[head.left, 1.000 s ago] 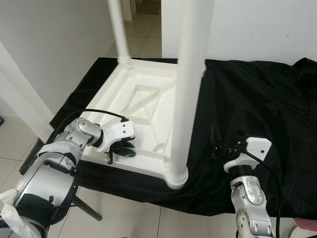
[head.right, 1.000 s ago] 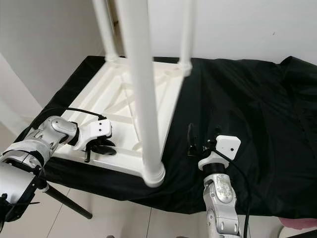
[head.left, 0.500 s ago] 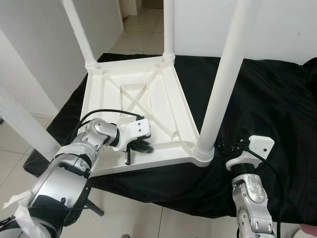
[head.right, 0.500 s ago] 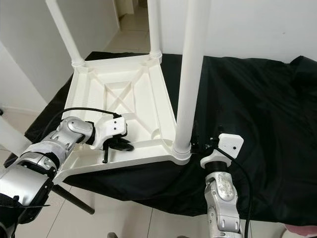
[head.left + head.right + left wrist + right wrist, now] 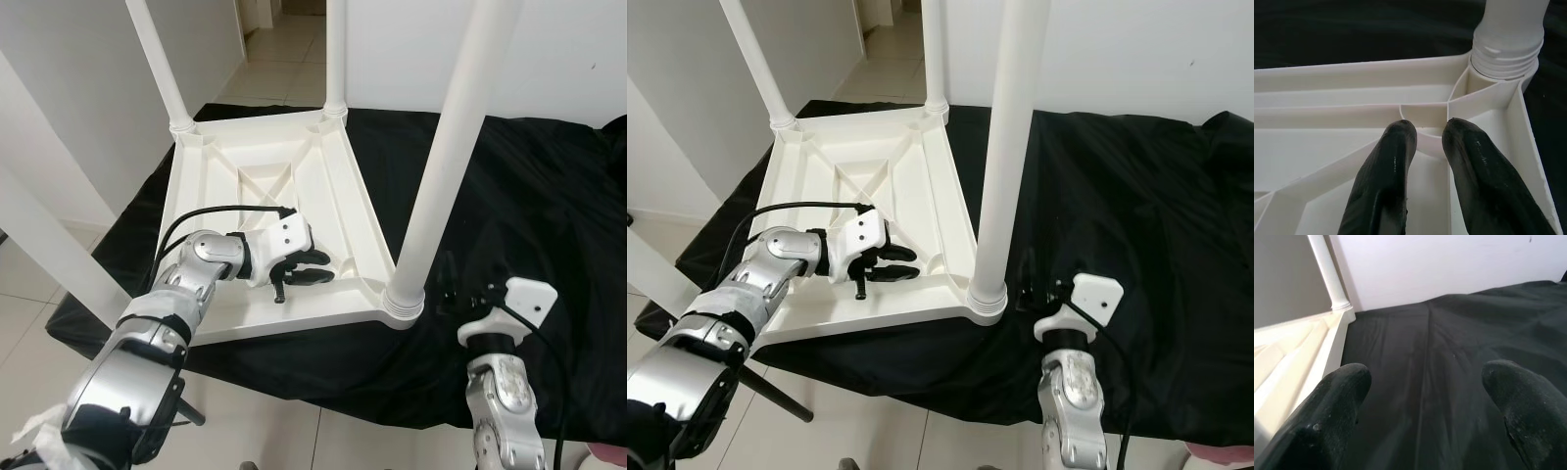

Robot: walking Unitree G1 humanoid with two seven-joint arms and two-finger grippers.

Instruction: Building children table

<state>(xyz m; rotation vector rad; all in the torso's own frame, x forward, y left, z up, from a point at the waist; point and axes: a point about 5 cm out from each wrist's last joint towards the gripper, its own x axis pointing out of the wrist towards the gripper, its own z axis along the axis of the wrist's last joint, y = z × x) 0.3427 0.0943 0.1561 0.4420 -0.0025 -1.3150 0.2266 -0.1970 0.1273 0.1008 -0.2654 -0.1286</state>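
The white plastic children's table [image 5: 294, 315] lies upside down on a black cloth [image 5: 519, 186]. All four of its legs stand upright, the nearest leg [image 5: 446, 157] at the near right corner. My left gripper [image 5: 321, 268] reaches inside the ribbed underside, close to that corner. In the left wrist view its fingertips [image 5: 1398, 134] hover over a curved rib, shut to a narrow slit with nothing between them, and the leg socket [image 5: 1508, 44] lies just beyond. My right gripper [image 5: 462, 290] stands open above the cloth, right of the nearest leg; its fingers [image 5: 1337, 396] are wide apart.
The cloth-covered surface ends at a near edge [image 5: 323, 392], with tiled floor [image 5: 255, 431] below. A dark stand leg [image 5: 186, 411] pokes out under the near left. White walls close in at the left and back; a doorway [image 5: 284, 29] opens behind the table.
The table swung round on the cloth a second ago. Since then my left gripper has left the near rim and moved inside the underside toward the near right corner. My right gripper has shifted slightly right.
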